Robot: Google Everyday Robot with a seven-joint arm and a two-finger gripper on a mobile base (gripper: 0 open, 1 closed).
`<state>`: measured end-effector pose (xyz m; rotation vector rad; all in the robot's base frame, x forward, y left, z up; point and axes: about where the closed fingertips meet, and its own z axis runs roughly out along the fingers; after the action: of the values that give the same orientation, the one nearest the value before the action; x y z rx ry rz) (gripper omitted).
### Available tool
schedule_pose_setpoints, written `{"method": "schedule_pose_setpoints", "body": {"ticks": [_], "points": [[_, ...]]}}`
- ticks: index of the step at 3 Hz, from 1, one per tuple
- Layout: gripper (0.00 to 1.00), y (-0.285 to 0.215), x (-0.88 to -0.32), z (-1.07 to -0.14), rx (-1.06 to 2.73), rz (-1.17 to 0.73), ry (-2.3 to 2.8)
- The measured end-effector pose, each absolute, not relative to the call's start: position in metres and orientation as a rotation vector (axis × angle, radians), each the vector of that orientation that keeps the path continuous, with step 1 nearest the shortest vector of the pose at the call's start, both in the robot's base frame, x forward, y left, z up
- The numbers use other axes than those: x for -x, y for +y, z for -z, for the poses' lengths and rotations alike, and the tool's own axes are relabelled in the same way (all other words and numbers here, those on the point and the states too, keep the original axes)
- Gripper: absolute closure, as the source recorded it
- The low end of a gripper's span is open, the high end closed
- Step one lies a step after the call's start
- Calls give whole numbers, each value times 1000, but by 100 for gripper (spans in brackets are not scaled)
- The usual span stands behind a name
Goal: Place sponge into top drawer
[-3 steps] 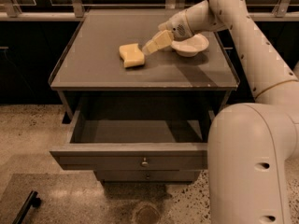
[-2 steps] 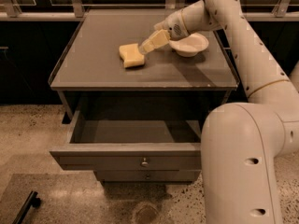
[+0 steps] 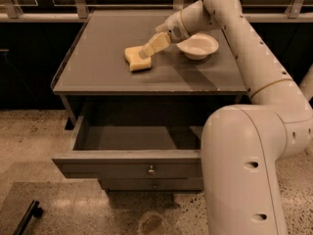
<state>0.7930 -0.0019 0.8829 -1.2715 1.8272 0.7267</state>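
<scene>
My gripper [image 3: 150, 49] hangs over the middle of the grey tabletop [image 3: 98, 67], tip at the small pale yellow sponge [image 3: 136, 61]. Toward the right edge, the shallow white bowl [image 3: 197, 47] blocks that side. From the sponge out to the left edge and front left corner the surface lies bare. Below the front edge the wide grey top drawer [image 3: 117, 163] stands pulled out, open from above; my white arm [image 3: 244, 170] covers its right end.

The white arm [image 3: 244, 48] arches forward, its pincer [image 3: 146, 52] angled down to the left.
</scene>
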Motion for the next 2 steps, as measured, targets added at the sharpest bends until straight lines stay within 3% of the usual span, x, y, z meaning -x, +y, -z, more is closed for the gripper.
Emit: {"method": "schedule_pose_setpoints", "body": {"ticks": [2], "points": [[0,0,-798,-880,1257,-648,1852]]}}
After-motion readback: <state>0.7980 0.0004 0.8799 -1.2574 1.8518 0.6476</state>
